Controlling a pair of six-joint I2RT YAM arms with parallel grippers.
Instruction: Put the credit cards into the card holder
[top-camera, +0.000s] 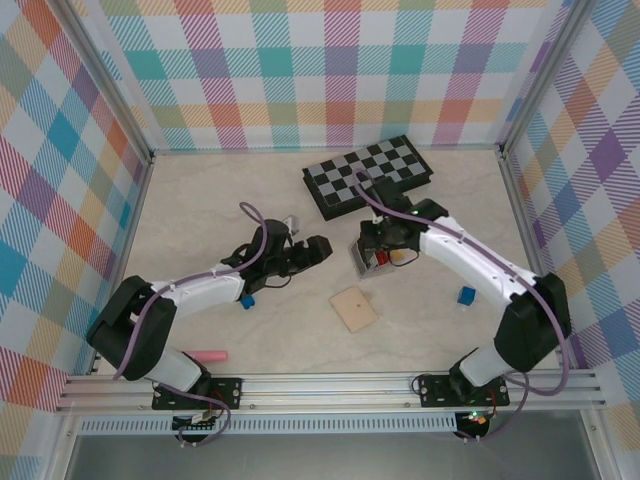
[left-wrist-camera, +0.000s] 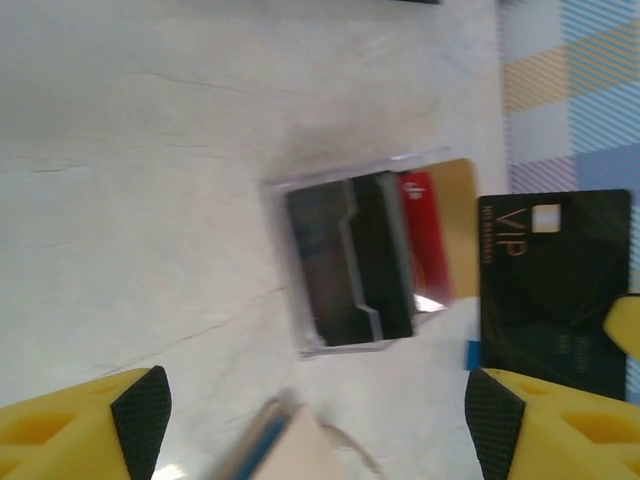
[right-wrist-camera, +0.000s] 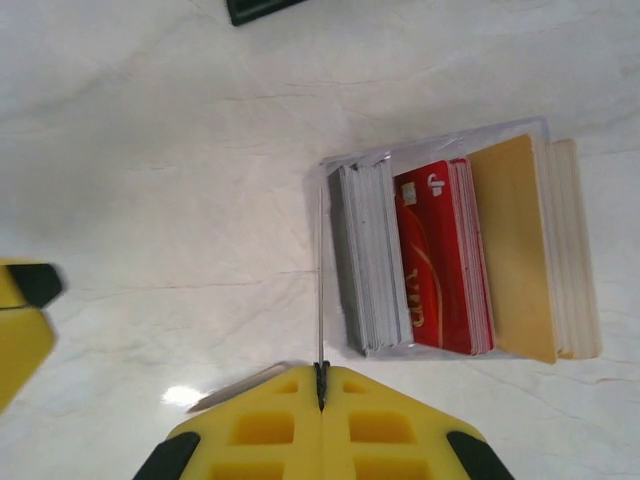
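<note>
Nearest me: holder (top-camera: 353, 308) flat on table (top-camera: 200, 220), between arms, well short of tray (right-wrist-camera: 440, 138). I see left gripper (left-wrist-camera: 318, 410) spread wide, empty, aimed at tray. I read right gripper (right-wrist-camera: 322, 385) clamped on black card (left-wrist-camera: 555, 290), held edge-on just beside tray. Other cards (right-wrist-camera: 440, 260) stand on edge inside tray: grey stack, red, gold. Farthest: chessboard (top-camera: 368, 175).

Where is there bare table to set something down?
Bare: the far-left corner beyond the left gripper, and the near strip between the tan square card holder and the right-hand small blue block. Crowded: centre, the right gripper facing it at the clear plastic tray.
</note>
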